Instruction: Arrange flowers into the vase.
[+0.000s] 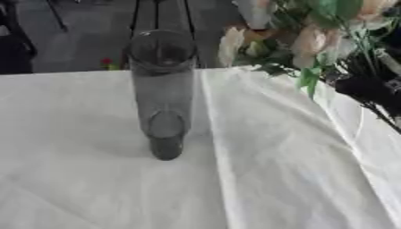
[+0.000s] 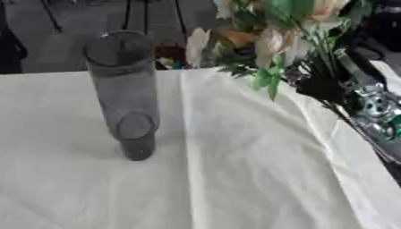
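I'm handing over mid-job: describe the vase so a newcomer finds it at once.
Start from the white tablecloth that covers the table. Left of its long middle crease stands the vase, a tall, clear grey glass cylinder, upright and empty. The bunch of flowers is held in the air at the upper right by the right hand, so the vase is the only thing standing on the cloth.

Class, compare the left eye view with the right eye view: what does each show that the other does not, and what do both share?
Left eye view only: a small red thing beyond the table's far edge, left of the vase.

Right eye view only: the silver joints of the right arm by the right edge.

Both: the empty grey glass vase upright on the white tablecloth, and the bunch of flowers held up at upper right by the dark right robot hand.
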